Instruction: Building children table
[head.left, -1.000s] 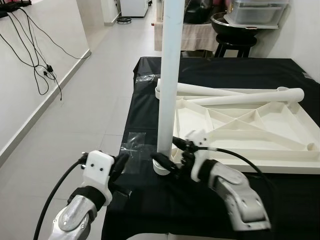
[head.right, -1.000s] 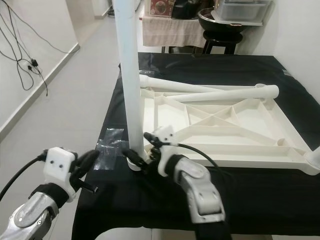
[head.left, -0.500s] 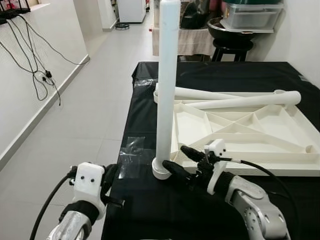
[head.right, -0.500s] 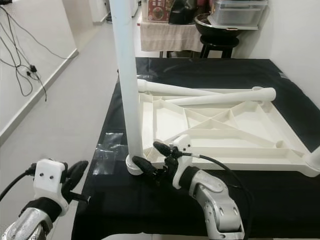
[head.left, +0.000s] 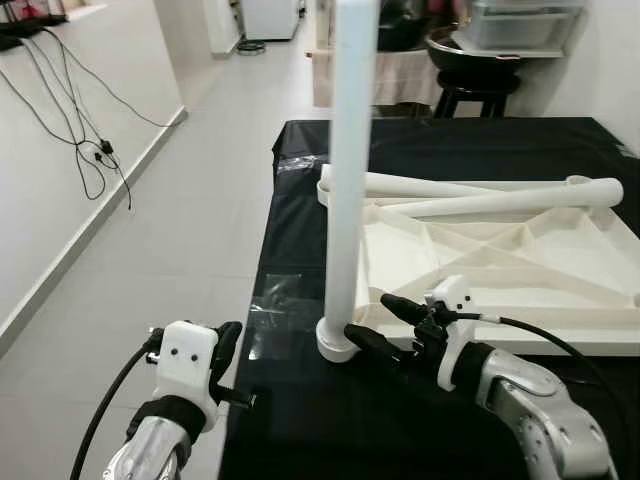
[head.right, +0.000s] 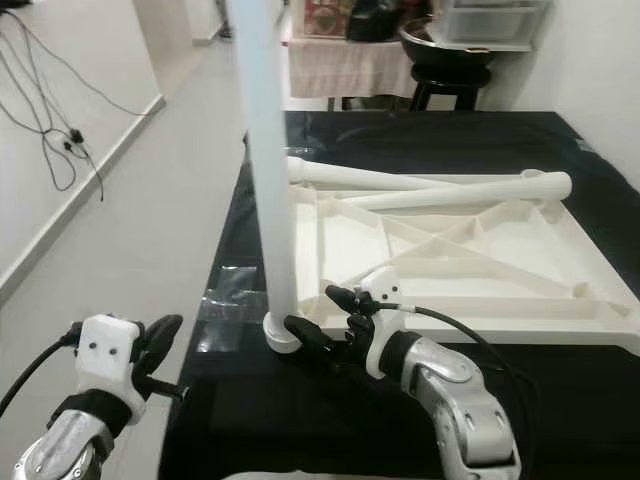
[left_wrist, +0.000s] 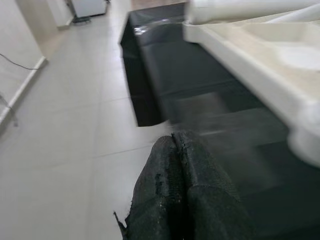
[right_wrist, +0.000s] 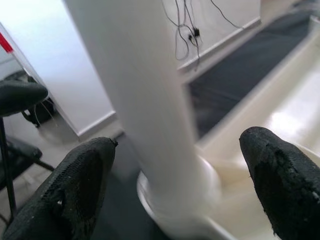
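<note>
Table leg (head.left: 350, 170) between (untouched) fingers (head.left: 372, 346)

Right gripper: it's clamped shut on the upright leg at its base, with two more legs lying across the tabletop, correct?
Not quite. The right gripper is open, not clamped: the right wrist view shows its fingers spread on either side of the upright leg near its base, with gaps. The two other legs do lie across the upturned tabletop.
</note>
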